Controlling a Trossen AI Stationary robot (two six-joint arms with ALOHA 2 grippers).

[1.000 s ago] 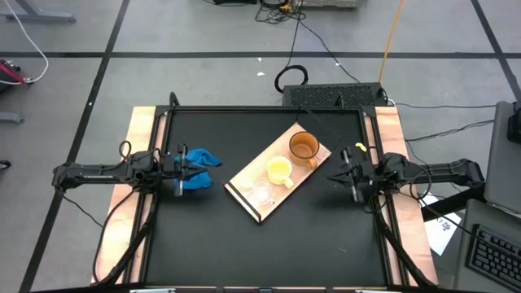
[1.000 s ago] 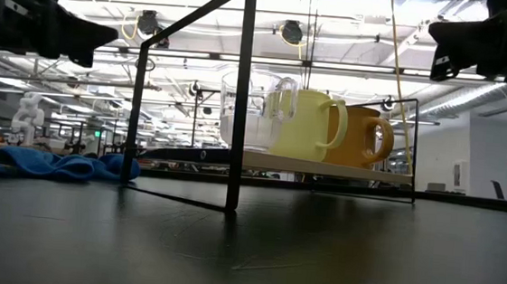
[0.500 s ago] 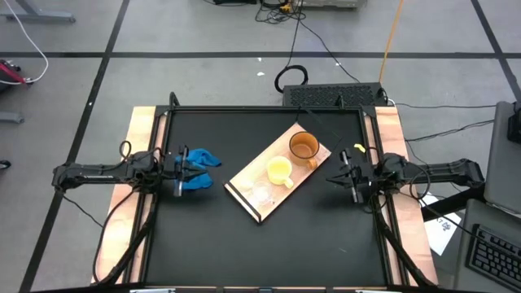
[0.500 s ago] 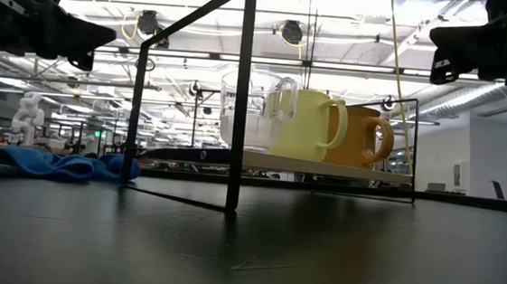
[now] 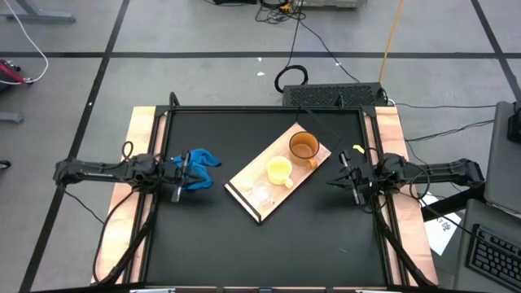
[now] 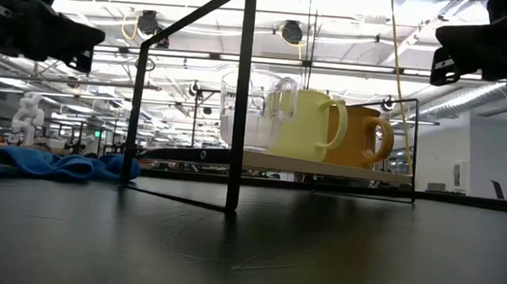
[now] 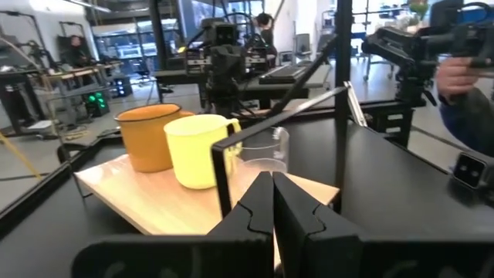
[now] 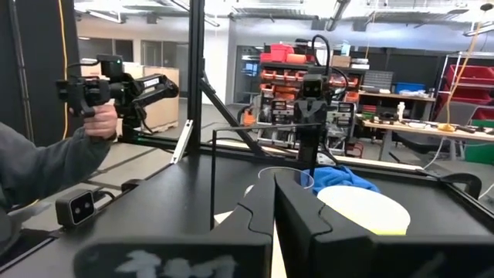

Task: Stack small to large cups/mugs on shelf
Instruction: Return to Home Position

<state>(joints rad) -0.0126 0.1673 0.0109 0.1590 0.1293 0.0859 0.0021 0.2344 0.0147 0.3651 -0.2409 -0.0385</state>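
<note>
quick check-in from the remote desk. the shelf (image 5: pixel 242 182) lies slantwise in the middle of the bench (image 5: pixel 326 236). one short end aims at the corner at the upper right of the high view, the other at the opposite corner. the low view shows it raised off the bench on a thin black wire frame (image 6: pixel 241 96).

all three cups stand upright on the board in one line. the clear glass mug (image 5: pixel 262 193) is at the end nearer the lower left corner, the yellow mug (image 5: pixel 279 170) is in the middle, and the orange mug (image 5: pixel 304 146) is at the end nearer the upper right corner. so small, medium, large along the board. they're right beside each other, but i can't tell if they actually touch. in the low view the handles all point the same way.

the left pincer (image 7: pixel 272 181) hangs up in the air near the bench's left edge, over the blue cloth (image 5: pixel 205 158). its fingers are clenched together on nothing. the right pincer (image 8: pixel 275 184) hangs near the right edge, a little off the orange end of the shelf and touching nothing. it's clenched and empty too.

(the right wrist view also catches a person's hand (image 8: pixel 99 123) beyond the bench, holding some dark handheld gadget.)
</note>
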